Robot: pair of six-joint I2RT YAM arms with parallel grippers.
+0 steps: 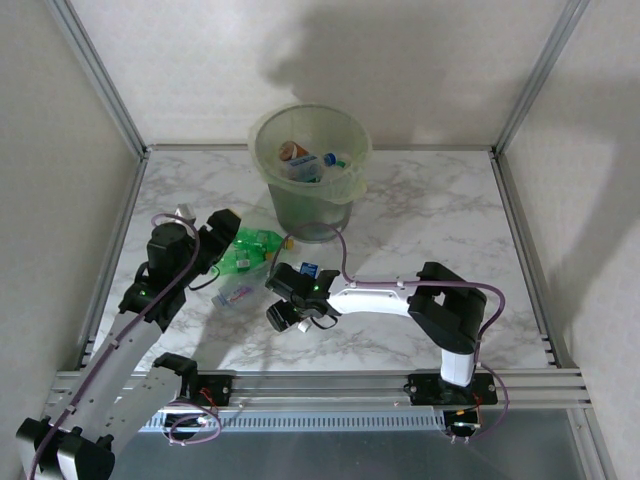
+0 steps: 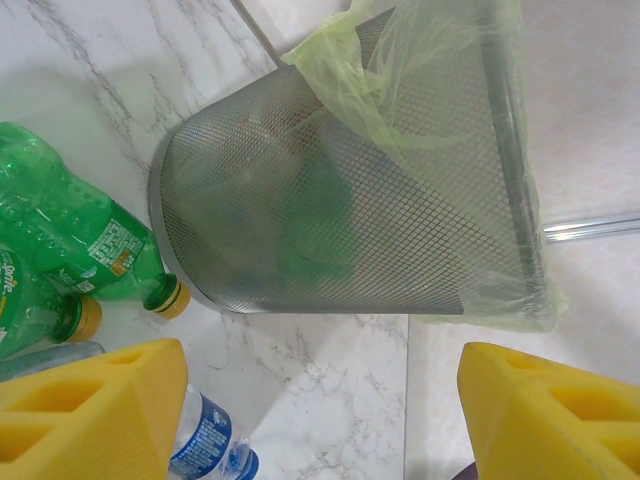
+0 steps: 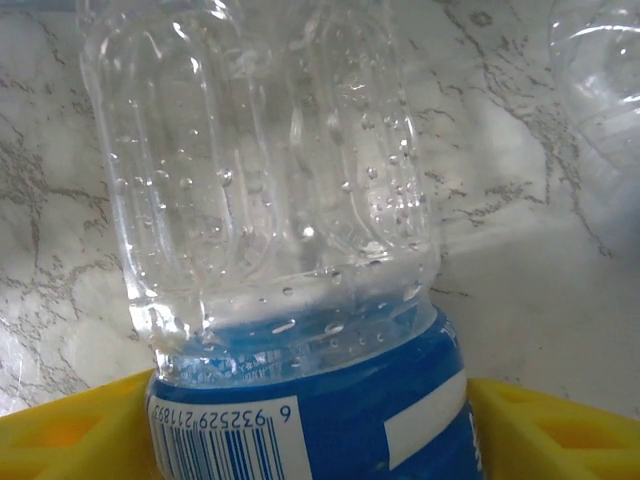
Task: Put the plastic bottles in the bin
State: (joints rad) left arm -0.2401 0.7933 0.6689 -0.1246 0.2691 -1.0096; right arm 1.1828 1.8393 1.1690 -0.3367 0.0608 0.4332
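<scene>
Bench (image 1: 430,215): white marble-pattern top with grey veining, walled on three sides.

Bin (image 1: 310,175): stands upright at the far middle of the bench. It is grey mesh, lined with a pale-green bag.

Green bottles (image 1: 255,248): two with yellow caps, lying on their sides side by side just near-left of the bin's foot.

Clear bottle (image 1: 235,293): lies flat, nearer than the green pair and further left of the bin.

Second clear bottle (image 3: 280,180): blue label, droplets inside, low over the bench, near side of the bin. Contact with the top cannot be confirmed.
</scene>
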